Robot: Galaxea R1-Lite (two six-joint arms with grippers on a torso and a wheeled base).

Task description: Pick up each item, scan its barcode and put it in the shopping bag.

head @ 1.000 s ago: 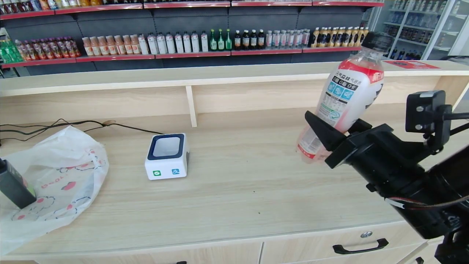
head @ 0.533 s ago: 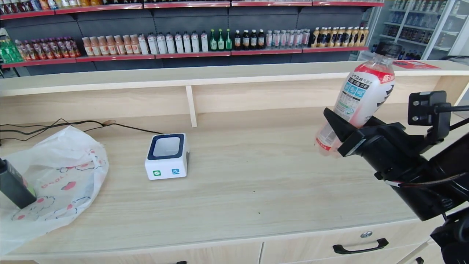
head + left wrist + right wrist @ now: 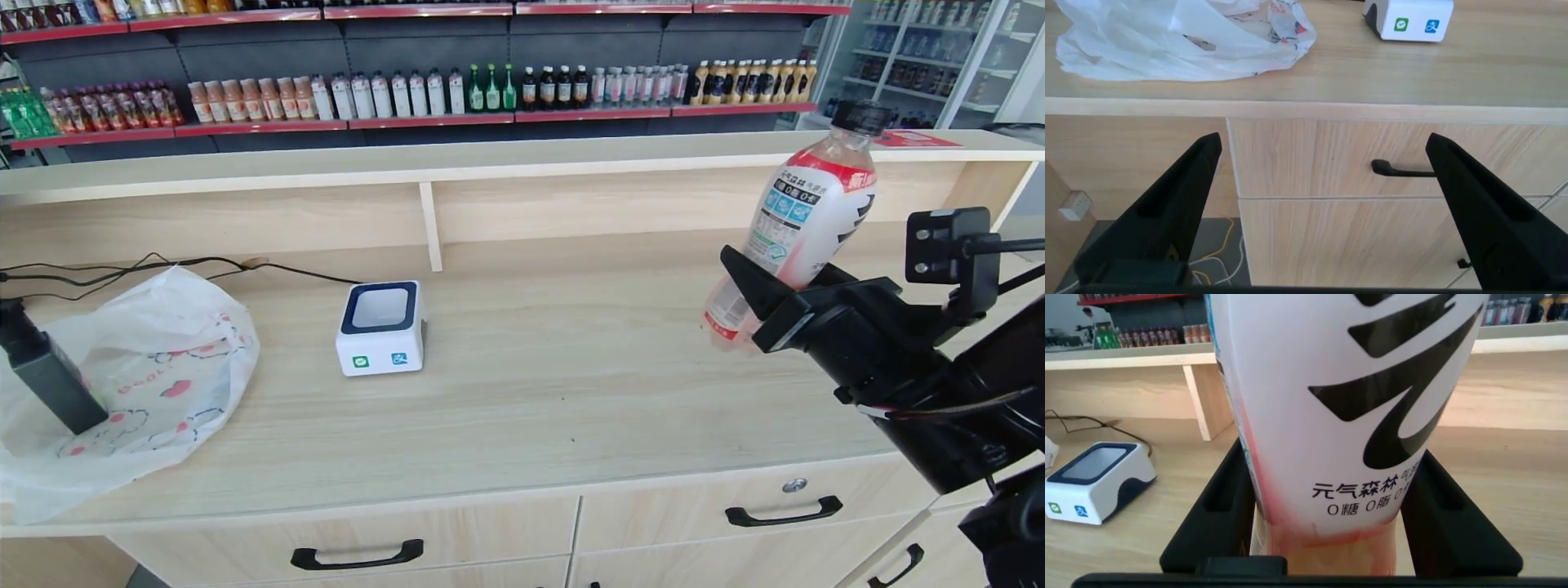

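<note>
The right end effector [image 3: 774,284] has swung the bottle [image 3: 804,204] rightward, farther from the scanner [image 3: 381,327], and grips its lower body above the worktop [image 3: 571,392]. The left end effector [image 3: 1323,204] is spread wide.

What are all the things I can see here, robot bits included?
bottle: one, clear with a white and red label and a black cap, tilted above the counter's right side
scanner: one, white with a dark blue top, mid-counter
shopping bag: one, white with a red print, counter's left end
cables: several, black, behind the bag
counter: one, light wood
drawer handles: several, black, counter front
shelf bottles: many, mixed colours, back wall
left gripper: black, open, before the drawers
right gripper: black, shut on the bottle
</note>
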